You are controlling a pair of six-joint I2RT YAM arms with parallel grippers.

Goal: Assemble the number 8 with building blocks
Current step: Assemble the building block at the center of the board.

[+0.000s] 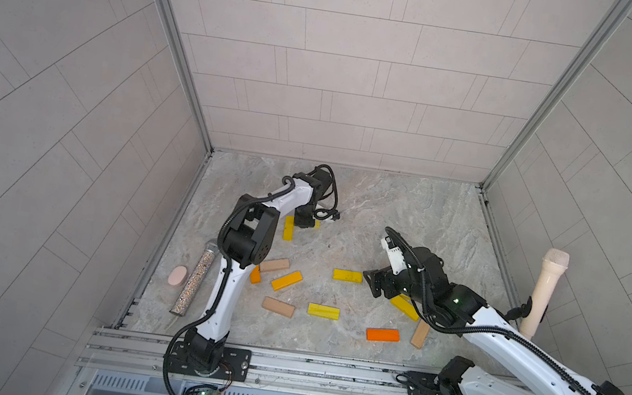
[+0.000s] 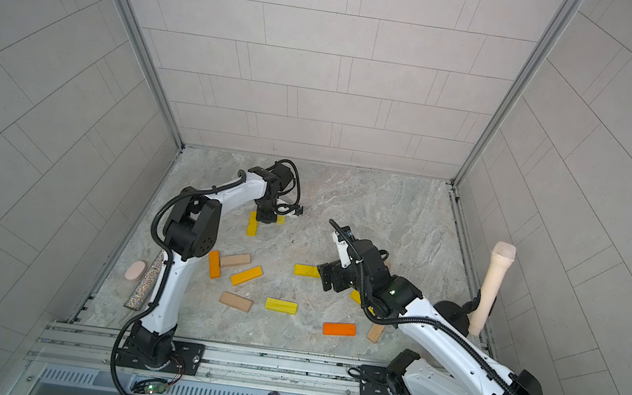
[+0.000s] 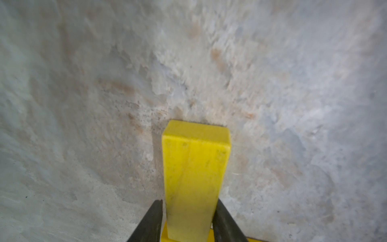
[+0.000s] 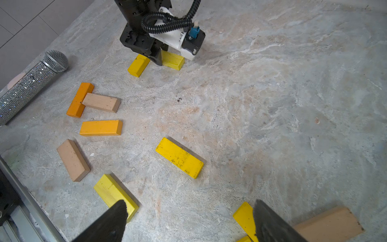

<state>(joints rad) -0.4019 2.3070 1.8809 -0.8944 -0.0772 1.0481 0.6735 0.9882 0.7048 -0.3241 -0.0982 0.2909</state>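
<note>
A grey marbled tabletop (image 1: 387, 217) sits inside pale tiled walls. The building blocks (image 1: 323, 311) — yellow, orange and tan bars — lie flat, scattered over its near half. Toward the far left, the left gripper (image 3: 188, 202) points down, its dark fingers (image 3: 155, 211) close on either side of a yellow bar (image 3: 194, 167) on the table; whether they pinch it cannot be told. A second yellow bar (image 1: 288, 228) lies just beside it, at a right angle. The right gripper (image 4: 190, 202) hovers over blocks on the right — jaws wide apart, holding nothing. A silver microphone (image 1: 196, 278) lies at the left edge; a cream microphone (image 1: 544, 293) stands at the right.
</note>
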